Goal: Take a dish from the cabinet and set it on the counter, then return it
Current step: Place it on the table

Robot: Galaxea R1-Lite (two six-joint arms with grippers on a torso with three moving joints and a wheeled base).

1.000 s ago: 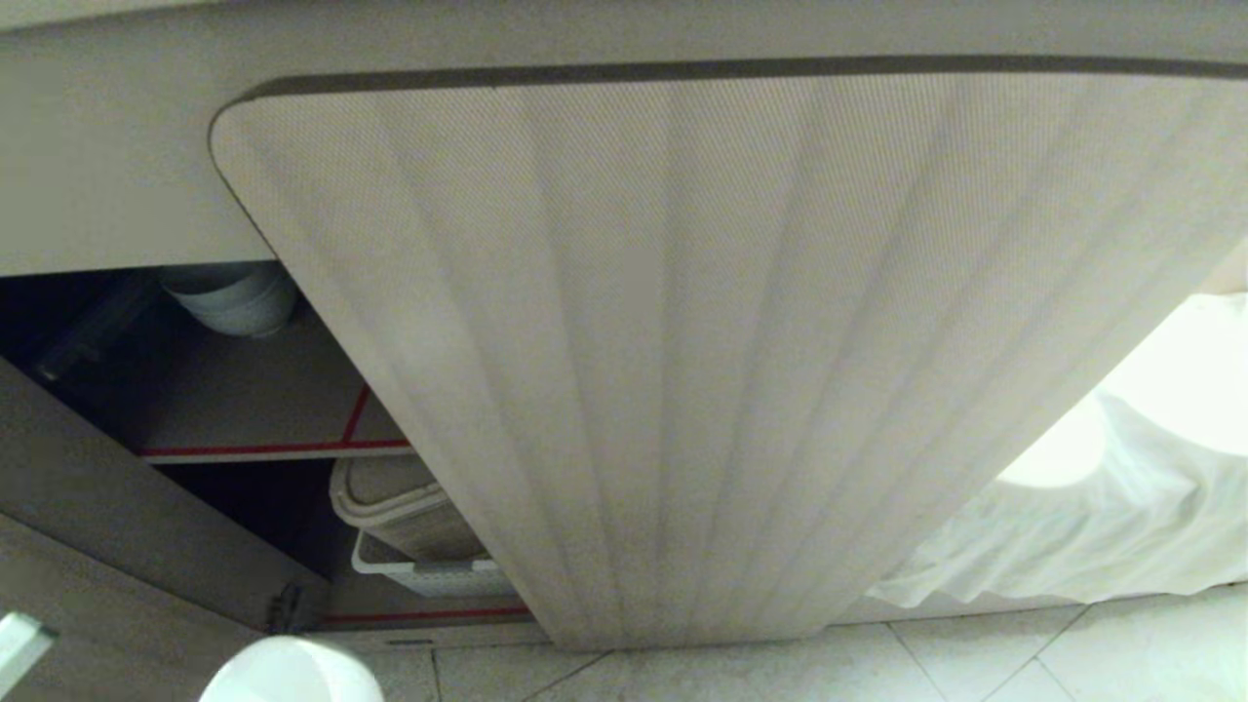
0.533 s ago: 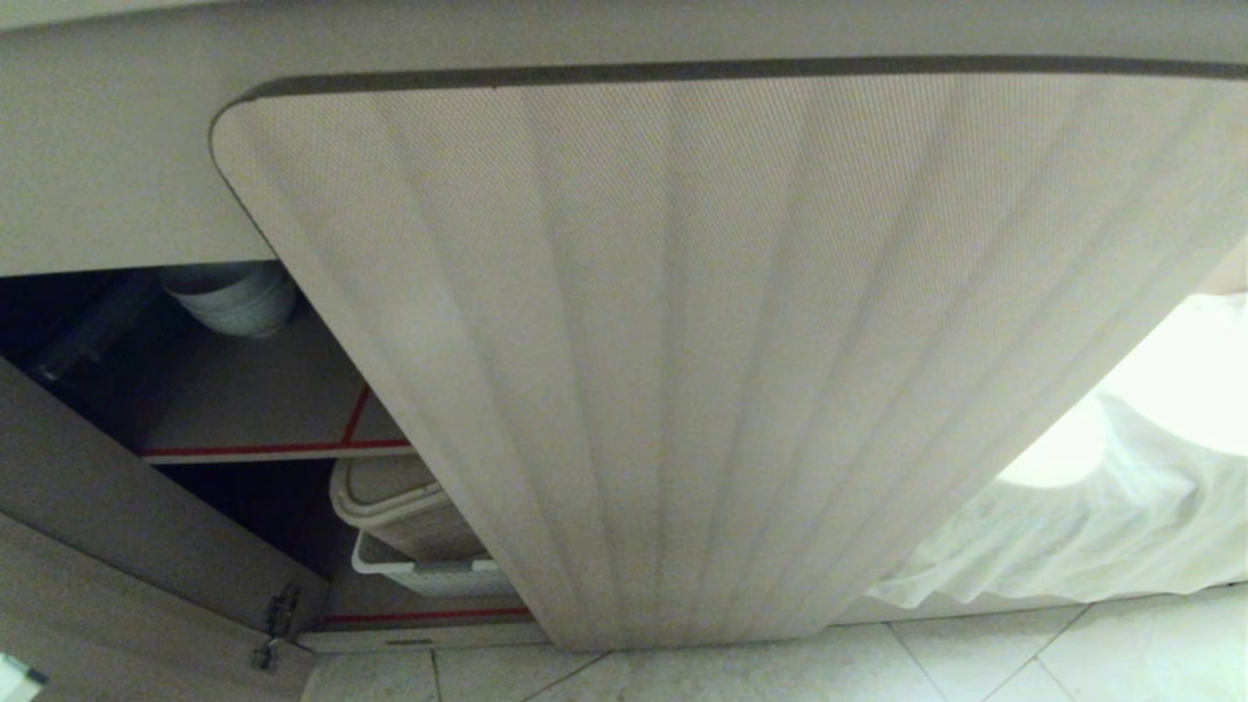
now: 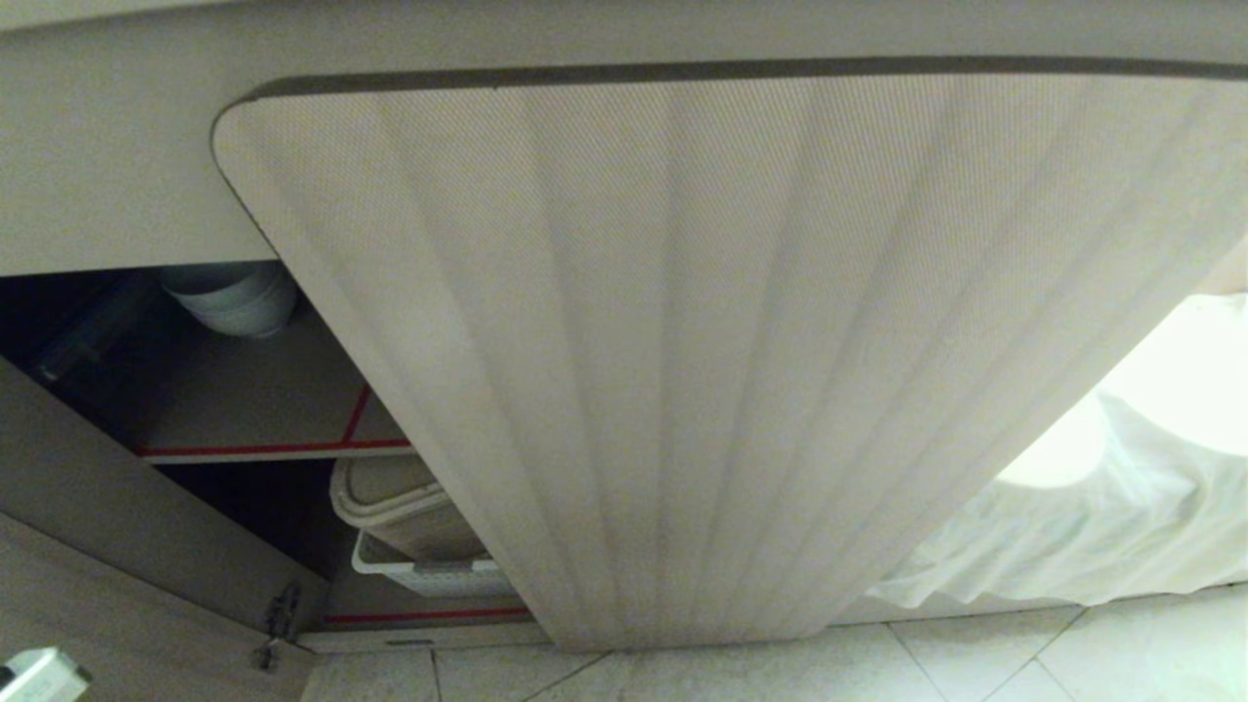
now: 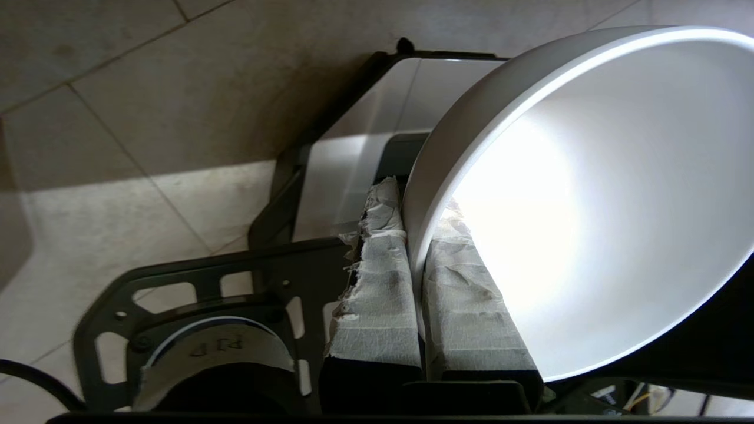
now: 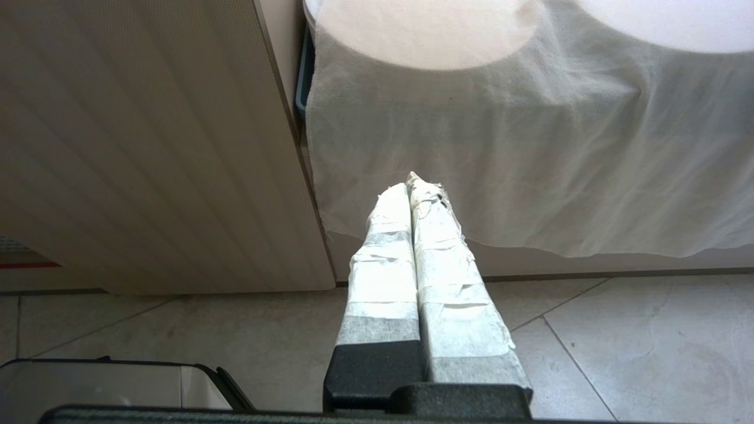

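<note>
The dish (image 4: 589, 206), a plain white bowl, fills much of the left wrist view, tipped on edge. My left gripper (image 4: 415, 203) is shut on its rim, one taped finger (image 4: 377, 282) outside the wall and the other inside. It hangs low over the tiled floor (image 4: 118, 118), and only a pale scrap of the left arm (image 3: 34, 676) shows in the head view. The cabinet (image 3: 682, 341) has its ribbed door ahead and an open compartment on the left with a red-edged shelf (image 3: 273, 450). The counter is out of view. My right gripper (image 5: 409, 185) is shut on nothing, parked low.
A stack of bluish-white bowls (image 3: 234, 297) sits on the upper shelf. Baskets (image 3: 419, 546) stand on the lower one. The opened door (image 3: 97, 546) slants at the left. A white cloth (image 3: 1121, 507) drapes at the right. My black base frame (image 4: 194, 282) lies under the dish.
The dish, seen at the head view's lower left edge a second ago, has dropped out of that view with the left gripper. The cabinet and camera have not moved.
</note>
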